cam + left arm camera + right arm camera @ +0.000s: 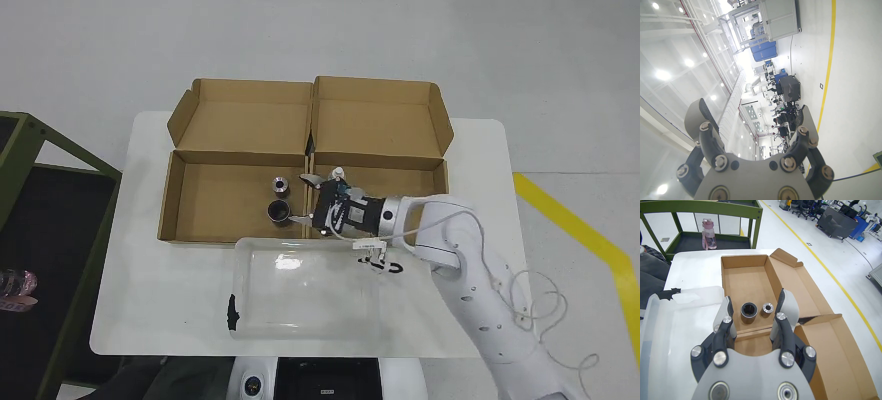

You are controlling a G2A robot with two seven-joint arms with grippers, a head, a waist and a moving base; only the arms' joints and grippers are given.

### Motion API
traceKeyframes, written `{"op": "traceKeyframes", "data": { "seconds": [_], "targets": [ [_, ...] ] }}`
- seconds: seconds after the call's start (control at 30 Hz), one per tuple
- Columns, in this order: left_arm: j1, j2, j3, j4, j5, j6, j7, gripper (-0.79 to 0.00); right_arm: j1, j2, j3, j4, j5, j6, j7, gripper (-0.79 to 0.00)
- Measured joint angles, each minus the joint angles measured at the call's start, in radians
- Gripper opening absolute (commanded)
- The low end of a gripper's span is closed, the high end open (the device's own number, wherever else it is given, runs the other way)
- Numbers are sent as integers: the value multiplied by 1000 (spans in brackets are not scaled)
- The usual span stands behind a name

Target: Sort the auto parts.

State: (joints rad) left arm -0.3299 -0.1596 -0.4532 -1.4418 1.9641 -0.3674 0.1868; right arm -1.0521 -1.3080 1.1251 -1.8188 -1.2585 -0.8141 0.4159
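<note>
Two metal auto parts stand in the left cardboard box (215,200): a dark ring-shaped sleeve (277,211) (749,313) and a smaller silver cylinder (279,184) (767,310). My right gripper (306,196) (755,302) hovers open over the wall between the two boxes, just short of the parts, with nothing between its fingers. My left gripper (753,111) is open and empty, pointing roughly level across the hall, away from the table.
A second cardboard box (400,180) (838,344) lies under the right arm. A clear plastic bin (305,285) (662,317) with a black tape patch (233,312) sits at the table's near side. A green cart (40,200) with a pink bottle (709,237) stands beside the table.
</note>
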Motion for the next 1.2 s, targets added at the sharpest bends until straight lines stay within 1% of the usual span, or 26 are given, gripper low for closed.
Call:
{"op": "traceKeyframes", "data": {
  "seconds": [0.07,0.17,0.2,0.23,0.27,0.3,0.47,0.67,0.87,0.9,1.2],
  "targets": [
    [0,0,0,0,0,0,0,0,-51,11,46,-29,-16,-10,-37,-311],
    [0,0,0,0,0,0,0,0,-123,26,113,-60,-43,-7,-103,-274],
    [0,0,0,0,0,0,0,0,-143,29,133,-69,-53,3,-128,-252],
    [0,0,0,0,0,0,0,0,-163,32,154,-78,-65,19,-156,-182],
    [0,0,0,0,0,0,0,0,-192,36,180,-86,-81,42,-195,-148],
    [0,0,0,0,0,0,0,0,-213,38,198,-90,-92,59,-224,-132],
    [0,0,0,0,0,0,0,0,-312,52,281,-90,-129,98,-352,-126],
    [0,0,0,0,0,0,0,0,-402,65,373,-88,-141,133,-468,-111],
    [0,0,0,0,0,0,0,0,-488,75,451,-106,-164,176,-548,-92],
    [0,0,0,0,0,0,0,0,-500,77,461,-108,-166,181,-557,-80],
    [0,0,0,0,0,0,0,0,-606,86,537,-123,-174,226,-644,-71]
  ]
}}
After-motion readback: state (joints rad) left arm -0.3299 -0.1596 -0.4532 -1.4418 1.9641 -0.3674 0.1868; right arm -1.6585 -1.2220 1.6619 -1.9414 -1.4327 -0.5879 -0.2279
